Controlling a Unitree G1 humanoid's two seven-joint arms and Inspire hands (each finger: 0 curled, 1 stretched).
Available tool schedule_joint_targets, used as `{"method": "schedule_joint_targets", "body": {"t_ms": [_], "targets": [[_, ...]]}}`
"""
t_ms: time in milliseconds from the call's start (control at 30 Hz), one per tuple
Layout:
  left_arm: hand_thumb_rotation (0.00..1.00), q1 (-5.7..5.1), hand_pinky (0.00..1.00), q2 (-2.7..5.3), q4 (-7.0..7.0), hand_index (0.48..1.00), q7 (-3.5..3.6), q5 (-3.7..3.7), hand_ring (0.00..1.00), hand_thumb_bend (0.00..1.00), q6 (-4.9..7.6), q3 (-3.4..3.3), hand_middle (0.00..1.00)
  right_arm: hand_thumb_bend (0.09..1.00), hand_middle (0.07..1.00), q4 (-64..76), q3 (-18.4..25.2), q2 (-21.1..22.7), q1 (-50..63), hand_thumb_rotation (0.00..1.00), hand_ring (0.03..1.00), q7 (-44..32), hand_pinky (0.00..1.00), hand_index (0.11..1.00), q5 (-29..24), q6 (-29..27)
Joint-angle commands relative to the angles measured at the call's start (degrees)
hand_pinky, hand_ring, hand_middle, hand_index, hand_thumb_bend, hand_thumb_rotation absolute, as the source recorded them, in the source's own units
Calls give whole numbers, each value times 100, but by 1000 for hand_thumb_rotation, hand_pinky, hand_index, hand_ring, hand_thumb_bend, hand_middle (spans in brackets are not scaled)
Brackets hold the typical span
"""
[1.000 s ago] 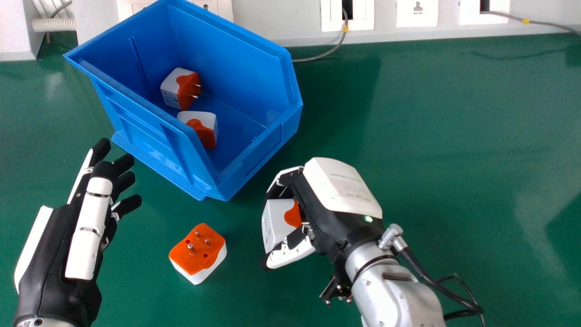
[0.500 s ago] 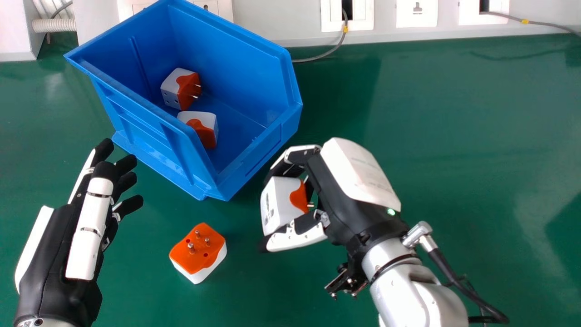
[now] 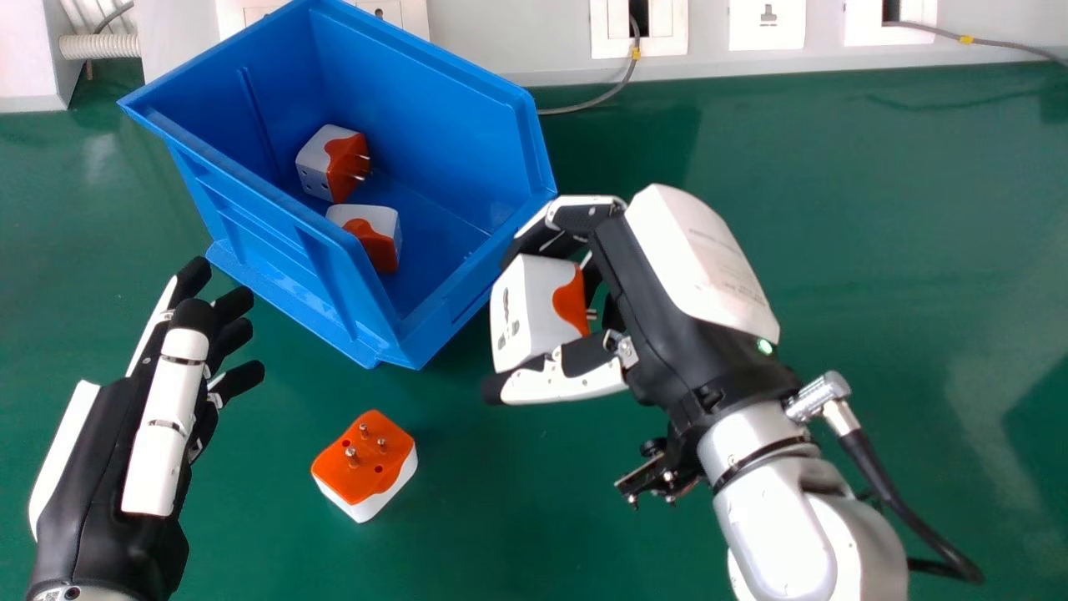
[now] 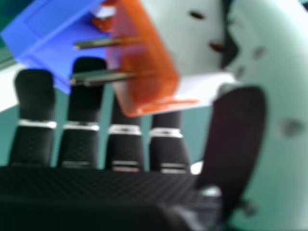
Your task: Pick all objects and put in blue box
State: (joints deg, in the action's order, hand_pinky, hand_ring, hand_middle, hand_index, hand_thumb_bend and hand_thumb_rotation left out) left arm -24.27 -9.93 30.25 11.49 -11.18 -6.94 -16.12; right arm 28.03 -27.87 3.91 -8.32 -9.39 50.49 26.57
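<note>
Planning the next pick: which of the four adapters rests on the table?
The adapter, orange side up; two others sit in the blue box, and the right robot hand holds the fourth.

I can't read any text, just tiny print on my right hand (image 3: 680, 280) and the plug (image 3: 534, 305).

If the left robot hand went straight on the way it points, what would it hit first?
The left robot hand would likely meet the side wall of the blue box, just beyond its fingers, though its height is unclear and it might clear the rim.
</note>
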Motion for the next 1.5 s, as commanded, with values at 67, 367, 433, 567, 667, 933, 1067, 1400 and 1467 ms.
{"method": "schedule_joint_targets", "body": {"t_ms": [67, 367, 433, 567, 667, 933, 1067, 1400, 1467], "targets": [[1000, 50, 872, -11, 18, 969, 20, -25, 926, 401, 171, 4, 926, 485, 539, 134, 179, -86, -523, 0, 424, 140, 298, 540, 135, -214], [1000, 26, 874, -13, 54, 969, 58, -38, 926, 397, 191, -12, 926, 486, 538, -386, 390, -140, -1181, 0, 426, 402, 301, 543, -31, -519], [1000, 30, 877, 0, 47, 971, 53, -30, 928, 396, 198, 6, 927, 485, 538, -607, 440, -163, -1372, 0, 424, 485, 294, 545, -80, -605], [1000, 23, 879, 20, 99, 972, 31, -13, 930, 395, 174, 53, 927, 484, 537, -1161, 519, -237, -1860, 0, 423, 669, 288, 547, -155, -751], [1000, 43, 883, 2, 98, 974, 30, -21, 932, 394, 168, 42, 929, 484, 536, -1797, 543, -333, -2318, 0, 423, 905, 291, 548, -211, -887], [1000, 98, 887, -22, 51, 975, 48, -58, 934, 398, 203, -7, 930, 484, 539, -3874, 556, -588, -3586, 0, 421, 1564, 286, 544, -518, -1310], [1000, 108, 888, -20, 64, 975, 57, -86, 935, 399, 202, -33, 930, 485, 540, -4803, 454, -667, -4175, 0, 422, 1606, 292, 540, -599, -1430], [1000, 38, 890, 61, -2, 977, 78, -161, 937, 384, 372, -79, 934, 484, 548, -7222, 168, -824, -5503, 0, 427, 1894, 286, 544, -749, -2057], [1000, 11, 890, 77, -14, 977, 83, -180, 937, 379, 412, -80, 935, 485, 547, -7623, 96, -852, -5696, 0, 428, 2010, 293, 546, -749, -2205]]}}
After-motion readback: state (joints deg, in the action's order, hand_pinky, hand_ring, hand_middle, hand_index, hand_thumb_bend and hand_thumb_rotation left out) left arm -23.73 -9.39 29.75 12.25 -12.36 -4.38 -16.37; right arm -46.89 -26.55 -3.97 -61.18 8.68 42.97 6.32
